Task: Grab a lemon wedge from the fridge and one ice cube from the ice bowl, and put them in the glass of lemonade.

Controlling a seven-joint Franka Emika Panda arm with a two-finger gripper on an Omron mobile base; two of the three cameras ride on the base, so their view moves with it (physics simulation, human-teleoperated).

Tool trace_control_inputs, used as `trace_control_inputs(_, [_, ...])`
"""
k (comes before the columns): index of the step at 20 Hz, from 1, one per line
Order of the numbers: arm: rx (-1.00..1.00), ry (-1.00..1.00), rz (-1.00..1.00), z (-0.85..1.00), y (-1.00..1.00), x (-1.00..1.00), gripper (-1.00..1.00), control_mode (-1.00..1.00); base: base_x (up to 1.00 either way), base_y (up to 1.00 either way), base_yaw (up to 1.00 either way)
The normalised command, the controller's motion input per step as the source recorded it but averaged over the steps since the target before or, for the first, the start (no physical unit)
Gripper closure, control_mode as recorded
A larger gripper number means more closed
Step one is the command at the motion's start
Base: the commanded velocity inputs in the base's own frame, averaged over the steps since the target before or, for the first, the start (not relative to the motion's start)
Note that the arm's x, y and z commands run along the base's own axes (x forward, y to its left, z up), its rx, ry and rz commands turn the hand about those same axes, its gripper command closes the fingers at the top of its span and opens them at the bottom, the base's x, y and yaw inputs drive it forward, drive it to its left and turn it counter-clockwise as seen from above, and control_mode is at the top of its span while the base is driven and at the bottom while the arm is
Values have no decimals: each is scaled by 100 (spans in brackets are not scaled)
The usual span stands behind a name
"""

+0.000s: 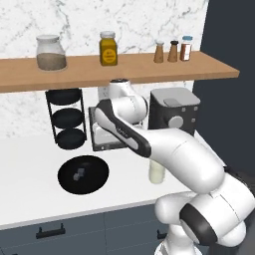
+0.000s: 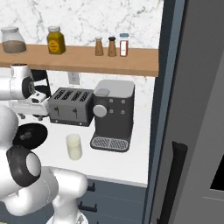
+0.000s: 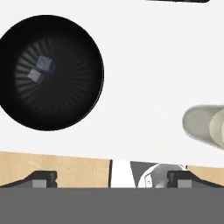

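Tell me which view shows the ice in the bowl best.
The hand view: it looks straight down into the ice bowl, showing two ice cubes touching. The left base view shows them small and oblique; in the right base view the arm partly hides the bowl.

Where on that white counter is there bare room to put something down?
Free: the strip between the ice bowl and the glass of lemonade, and the counter left of the bowl. Crowded: the back, with the tiered rack, toaster and coffee machine.
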Motion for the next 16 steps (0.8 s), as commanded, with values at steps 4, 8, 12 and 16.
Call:
trace_control_inputs(4, [9,1,3,-59,1,49,-100,-100,0,0,0])
trace_control_inputs(8, [-10,2,0,-28,37,71,-100,-100,0,0,0])
trace_control_inputs(12, [-17,7,0,-46,61,32,-100,-100,0,0,0])
trace_control_inputs(16, [-6,1,0,-55,64,10,-100,-100,0,0,0])
